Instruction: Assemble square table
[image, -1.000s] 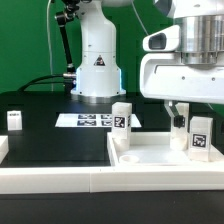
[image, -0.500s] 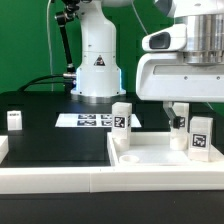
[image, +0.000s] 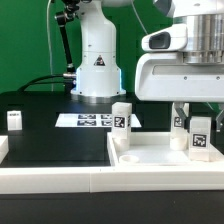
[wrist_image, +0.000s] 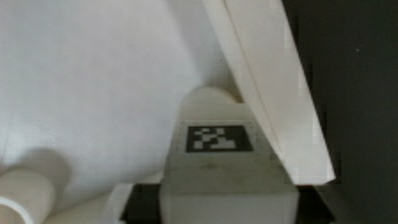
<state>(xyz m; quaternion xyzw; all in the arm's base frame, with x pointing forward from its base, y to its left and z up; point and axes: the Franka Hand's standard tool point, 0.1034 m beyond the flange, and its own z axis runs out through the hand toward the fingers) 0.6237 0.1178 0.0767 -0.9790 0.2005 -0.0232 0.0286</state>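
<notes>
The square table top (image: 150, 157) is lying at the exterior view's lower right, and the gripper (image: 181, 116) is hanging over its far right corner, jaws closed on a tagged leg (wrist_image: 217, 140) beside the rim. Best, I judge, is keeping the leg centred and squeezing its flat sides squarely, avoiding the rim

table top (image: 158, 163) cut off by edge

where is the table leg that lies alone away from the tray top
The lone leg lies on its side on the black surface at the exterior view's far left, well left of the marker board and apart from the square top.
</notes>
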